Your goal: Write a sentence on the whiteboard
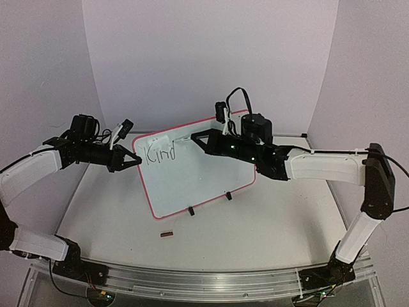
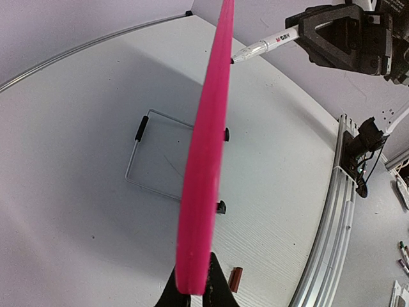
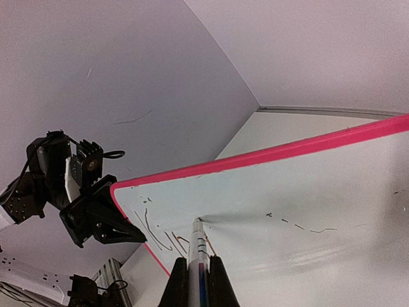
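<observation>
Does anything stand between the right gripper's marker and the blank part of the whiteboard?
Nothing visible does. The right gripper holds the marker with its tip at the whiteboard, just after the lettering "Kind"; the board beyond is bare. The left gripper clamps only the left rim.

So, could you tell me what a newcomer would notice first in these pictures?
Probably the red-rimmed whiteboard standing tilted mid-table, with the lettering "Kind" at its upper left. The left gripper is shut on the board's left edge, while the right gripper holds a marker with its tip at the board just after the last letter.
</observation>
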`<state>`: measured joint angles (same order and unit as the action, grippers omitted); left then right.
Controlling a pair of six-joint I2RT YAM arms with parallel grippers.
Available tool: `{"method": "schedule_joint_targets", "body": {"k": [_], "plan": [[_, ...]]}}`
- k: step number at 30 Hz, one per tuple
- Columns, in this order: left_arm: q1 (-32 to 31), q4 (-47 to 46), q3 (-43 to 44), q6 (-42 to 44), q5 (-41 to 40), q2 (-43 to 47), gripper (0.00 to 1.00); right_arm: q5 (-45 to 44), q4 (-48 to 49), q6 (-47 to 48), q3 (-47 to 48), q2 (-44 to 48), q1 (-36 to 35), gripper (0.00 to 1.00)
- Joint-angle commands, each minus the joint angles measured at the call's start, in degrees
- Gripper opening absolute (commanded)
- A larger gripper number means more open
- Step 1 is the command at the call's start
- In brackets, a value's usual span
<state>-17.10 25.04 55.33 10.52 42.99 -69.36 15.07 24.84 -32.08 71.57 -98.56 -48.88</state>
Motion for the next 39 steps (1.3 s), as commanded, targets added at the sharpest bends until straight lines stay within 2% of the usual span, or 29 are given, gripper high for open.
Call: {"method": "schedule_joint_targets", "body": {"k": [1, 24, 39], "plan": [[-0.4, 1.4, 0.4, 2.4, -4.1, 0.4, 0.00, -1.6, 2.4, 0.3, 0.5, 1.9, 0.7, 0.00], [-0.7, 1.4, 0.4, 2.5, -4.5, 0.2, 0.00, -1.1, 2.2, -2.4, -8.0, 3.6, 0.7, 0.00], [-0.9, 1.5, 0.4, 2.5, -4.7, 0.2, 0.00, -2.4, 1.8, -0.4, -6.8, 8.6, 0.7, 0.00]]}}
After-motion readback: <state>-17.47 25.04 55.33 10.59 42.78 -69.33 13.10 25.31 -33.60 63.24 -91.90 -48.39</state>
